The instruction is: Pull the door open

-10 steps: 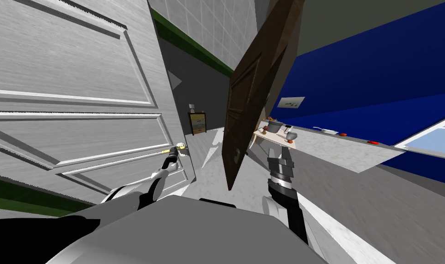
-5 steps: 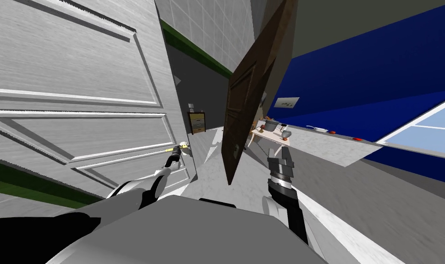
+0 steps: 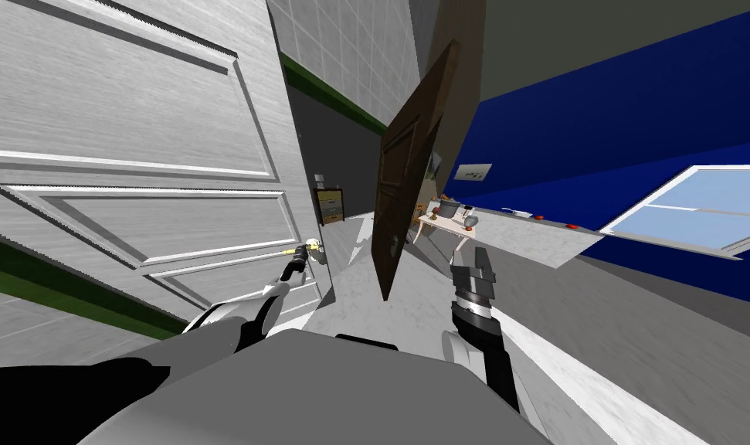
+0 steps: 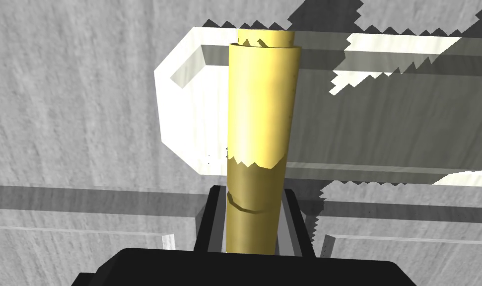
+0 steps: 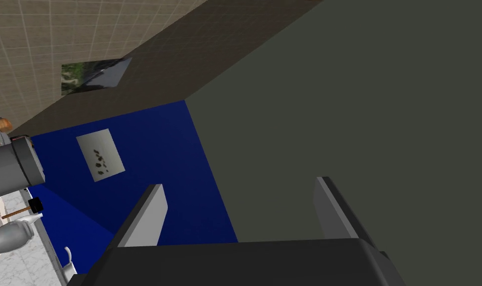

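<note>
Step in hand: pulling the white door (image 3: 134,154) by its yellow lever handle (image 4: 258,114), which sits at the door's free edge; left gripper (image 4: 252,223) is clamped on the lever's near end, fingers pressing both its sides, lever running straight out from them to a white backplate (image 4: 177,124) on the door face; door looks partly open, a grey passage showing past its edge (my read: more swing to go); to do it well, hold the clamp firm and pull along the door's arc, not straight back, else the smooth round lever may slide out of the thin fingers; wrist in line with the lever; base likely needs to give the door room; right gripper (image 5: 239,184) idle at my right, fingers apart, holding nothing; surface: pale grey grain with raised panels; room: pale marbled floor (image 3: 358,270), brown door (image 3: 404,185) ajar just ahead, blue wall (image 3: 636,108) with window (image 3: 697,208), light counter (image 3: 535,241) carrying small items, small cabinet (image 3: 330,206) far down the passage
</note>
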Tool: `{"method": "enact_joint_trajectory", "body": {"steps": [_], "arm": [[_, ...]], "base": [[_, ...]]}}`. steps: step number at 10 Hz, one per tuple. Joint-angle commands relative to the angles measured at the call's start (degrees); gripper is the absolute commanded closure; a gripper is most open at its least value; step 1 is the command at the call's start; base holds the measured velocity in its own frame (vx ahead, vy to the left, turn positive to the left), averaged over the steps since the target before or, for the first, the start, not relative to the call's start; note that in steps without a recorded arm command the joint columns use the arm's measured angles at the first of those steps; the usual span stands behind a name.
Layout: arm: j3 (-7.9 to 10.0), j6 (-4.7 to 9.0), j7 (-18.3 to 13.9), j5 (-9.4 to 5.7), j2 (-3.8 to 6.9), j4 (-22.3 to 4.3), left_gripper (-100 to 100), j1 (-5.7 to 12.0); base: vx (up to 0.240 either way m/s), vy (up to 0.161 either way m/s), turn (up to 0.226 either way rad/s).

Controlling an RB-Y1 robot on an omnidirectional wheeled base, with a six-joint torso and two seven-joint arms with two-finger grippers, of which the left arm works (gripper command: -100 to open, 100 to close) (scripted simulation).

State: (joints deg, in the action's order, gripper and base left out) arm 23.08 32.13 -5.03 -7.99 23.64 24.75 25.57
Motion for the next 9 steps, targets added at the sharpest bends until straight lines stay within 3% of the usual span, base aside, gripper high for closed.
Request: {"method": "enact_joint_trajectory", "body": {"steps": [1,4,5,9], "arm": [[-0.98,-0.26,-0.96,0.45,-0.17,0.87,100,-0.47],[-2.78,-0.35,-2.46,1.29,-0.37,1.39,100,-0.55],[-2.53,-0.17,-2.26,1.16,-0.13,0.57,100,-0.02],[-4.62,-0.07,-3.79,2.17,-0.65,0.82,100,0.11]], "base": [[-0.21,0.047,-0.099],[-0.237,0.027,-0.1],[-0.108,-0.007,-0.037],[-0.178,0.027,-0.065]]}}
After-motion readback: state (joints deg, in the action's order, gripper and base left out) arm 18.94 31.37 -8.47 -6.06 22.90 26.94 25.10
